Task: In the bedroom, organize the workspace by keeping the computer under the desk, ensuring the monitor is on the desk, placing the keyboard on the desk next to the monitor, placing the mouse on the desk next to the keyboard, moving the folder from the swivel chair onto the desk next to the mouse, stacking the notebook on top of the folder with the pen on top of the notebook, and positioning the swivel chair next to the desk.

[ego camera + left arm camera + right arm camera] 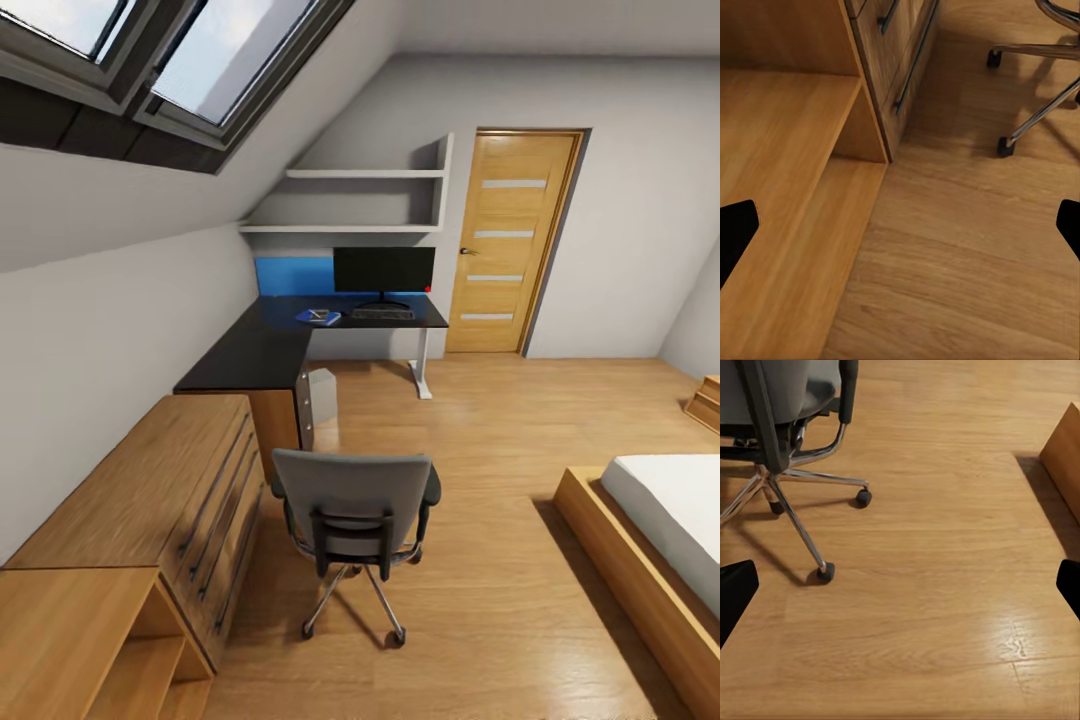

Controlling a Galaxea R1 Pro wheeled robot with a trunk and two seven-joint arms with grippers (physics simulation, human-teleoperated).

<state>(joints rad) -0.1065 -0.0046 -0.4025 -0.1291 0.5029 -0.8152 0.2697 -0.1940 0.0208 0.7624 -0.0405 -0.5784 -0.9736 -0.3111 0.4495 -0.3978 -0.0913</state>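
No text, label, brand or number can be read in these pictures. The monitor (384,271) has only a small red dot at its lower corner — not a sign with letters.

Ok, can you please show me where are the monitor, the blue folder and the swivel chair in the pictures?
monitor (384,269): head view, middle of its black screen.
blue folder (309,317): head view, bare blue cover toward its left end.
swivel chair (353,484): head view, grey rear side of its backrest.
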